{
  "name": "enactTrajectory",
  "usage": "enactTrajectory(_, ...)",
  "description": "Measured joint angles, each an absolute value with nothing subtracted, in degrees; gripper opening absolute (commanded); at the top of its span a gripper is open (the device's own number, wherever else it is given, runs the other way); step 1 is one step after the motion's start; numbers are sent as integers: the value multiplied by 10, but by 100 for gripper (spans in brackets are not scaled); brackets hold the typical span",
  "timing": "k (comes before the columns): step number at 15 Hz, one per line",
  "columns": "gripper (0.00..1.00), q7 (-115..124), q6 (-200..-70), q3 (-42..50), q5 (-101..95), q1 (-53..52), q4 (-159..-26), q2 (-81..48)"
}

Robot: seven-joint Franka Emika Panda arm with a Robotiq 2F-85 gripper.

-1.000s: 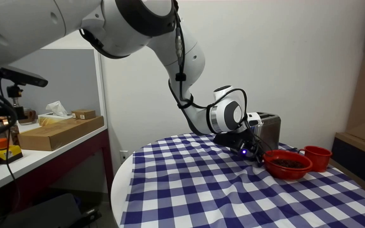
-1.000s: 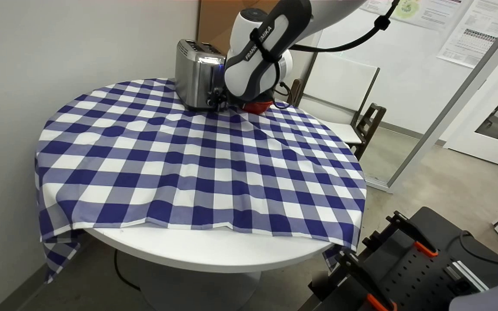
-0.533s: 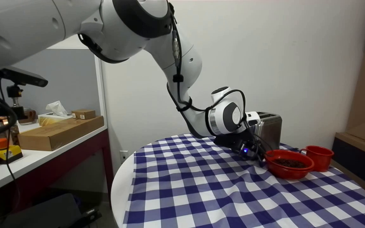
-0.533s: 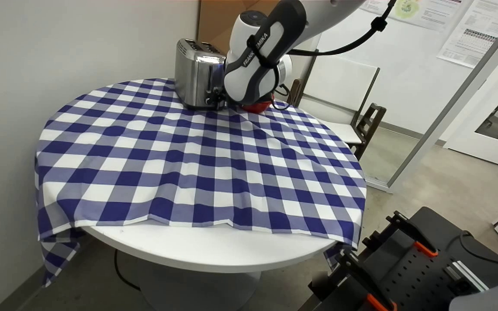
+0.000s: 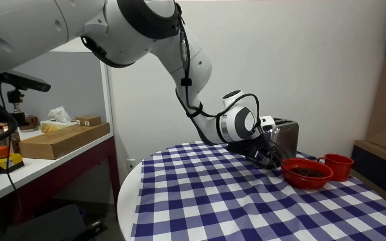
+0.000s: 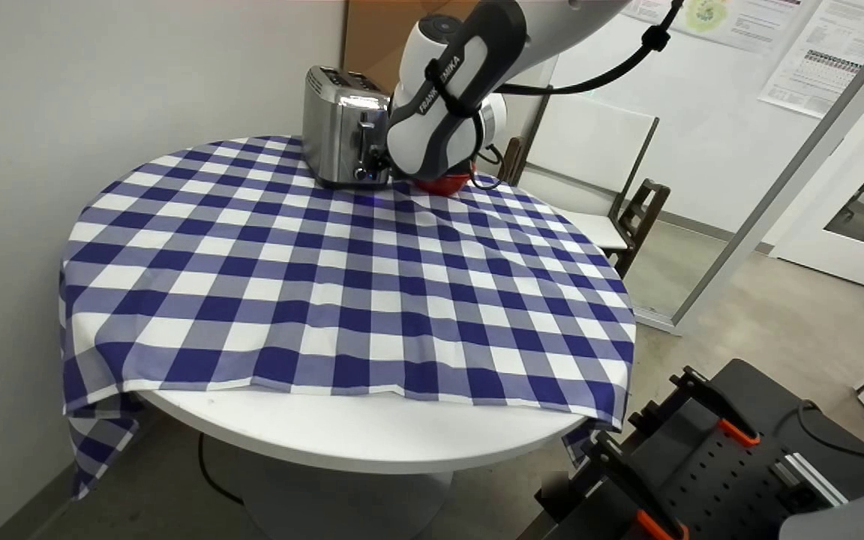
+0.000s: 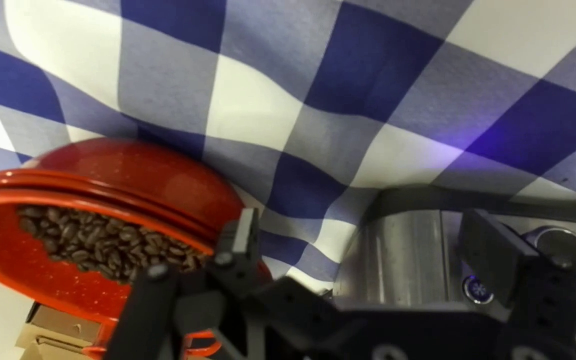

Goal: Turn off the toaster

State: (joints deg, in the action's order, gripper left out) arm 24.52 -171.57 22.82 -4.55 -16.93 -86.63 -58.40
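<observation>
The shiny silver toaster (image 5: pixel 287 137) stands near the table's far edge by the wall, partly behind my wrist. In an exterior view its control face with a lever and lit knob (image 6: pixel 361 173) shows beside my arm. The wrist view shows the toaster's rounded metal corner (image 7: pixel 403 260), a round knob (image 7: pixel 565 250) and a small blue-lit button with a snowflake mark (image 7: pixel 478 289). My gripper (image 7: pixel 360 227) is open and empty, fingers wide apart. One finger is in front of the toaster's controls close to the button; contact cannot be told. The other finger is by the red bowl.
Stacked red bowls (image 5: pixel 305 182) with coffee beans (image 7: pixel 113 245) stand right beside the gripper. A red mug (image 5: pixel 338 167) stands behind the bowls. A wrinkled blue-and-white checked cloth (image 6: pixel 342 285) covers the round table. A wall stands close behind the toaster.
My arm has shifted slightly. The toaster, bowls and mug have slid slightly right in an exterior view. The blue light on the gripper no longer shows there; a violet glow now falls on the cloth.
</observation>
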Motion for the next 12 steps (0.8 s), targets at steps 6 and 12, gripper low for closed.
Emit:
enactTrajectory(6, 100, 145, -1574, 73, -24, -77, -869, -531)
enactTrajectory(12, 100, 28, -1388, -43, 34, 9, -931, -420)
